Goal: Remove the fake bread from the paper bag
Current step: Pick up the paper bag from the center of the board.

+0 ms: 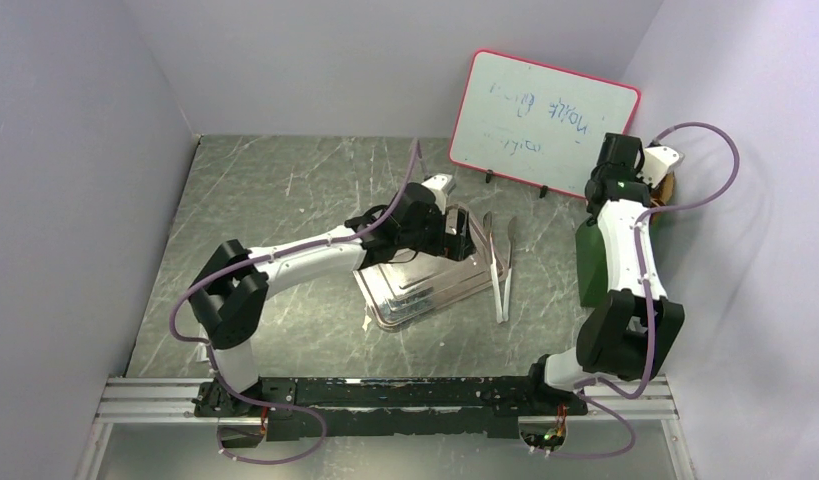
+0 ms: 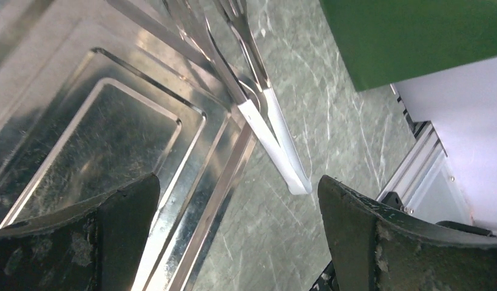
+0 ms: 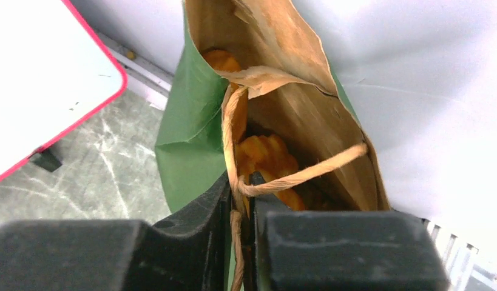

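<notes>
The paper bag, dark green outside and brown inside, stands against the right wall; it also shows in the top view. The fake bread, glossy and orange-brown, lies inside the bag, with another piece deeper in. My right gripper is shut on the bag's near rim and its tan cord handle; in the top view it sits at the bag's mouth. My left gripper is open and empty, well above the right part of the silver tray.
Metal utensils with white handles lie just right of the tray, also seen in the top view. A red-framed whiteboard stands at the back. The right wall is close behind the bag. The aluminium rail runs along the near table edge.
</notes>
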You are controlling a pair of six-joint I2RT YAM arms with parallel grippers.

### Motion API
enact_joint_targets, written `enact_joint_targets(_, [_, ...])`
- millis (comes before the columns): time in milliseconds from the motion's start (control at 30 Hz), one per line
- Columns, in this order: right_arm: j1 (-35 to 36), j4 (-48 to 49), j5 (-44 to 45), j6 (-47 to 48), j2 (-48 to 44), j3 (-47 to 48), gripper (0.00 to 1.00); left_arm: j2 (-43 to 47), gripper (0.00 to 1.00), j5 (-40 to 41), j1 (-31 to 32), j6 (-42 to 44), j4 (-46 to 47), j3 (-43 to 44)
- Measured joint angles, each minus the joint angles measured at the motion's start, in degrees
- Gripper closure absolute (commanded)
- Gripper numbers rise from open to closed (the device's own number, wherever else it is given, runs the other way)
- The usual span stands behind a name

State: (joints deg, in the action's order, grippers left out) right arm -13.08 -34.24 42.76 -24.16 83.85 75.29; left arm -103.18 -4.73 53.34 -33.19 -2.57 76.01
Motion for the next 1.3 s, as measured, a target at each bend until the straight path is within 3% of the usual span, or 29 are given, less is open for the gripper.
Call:
enact_joint_targets(100, [0.0,-0.3,-1.4,-0.9,-1.2,0.0,1.0,1.0,0.02,1.7,-0.3,0.4,-1.6,1.2])
enact_joint_targets(400, [0.2,0.3,-3.9,-1.8,-8.0,-2.1,1.0,2.3,0.02,5.0,-1.9,1.0,-4.3,2.5])
enact_joint_targets(767, [6.5,0.1,1.5,-1.5,-14.6,-1.0,1.0,4.0,0.02,6.5,-2.6,1.3,-5.4,4.0])
enact_joint_targets(1133, [34.2,-0.1,17.3,0.3,-12.0,11.7,1.0,12.7,0.02,13.2,-5.4,-0.6,-4.6,-1.5])
enact_joint_targets(1300, [49.0,7.3,24.7,7.5,-6.6,14.3,1.0,19.2,0.02,19.2,-7.3,-3.6,-3.6,-7.9])
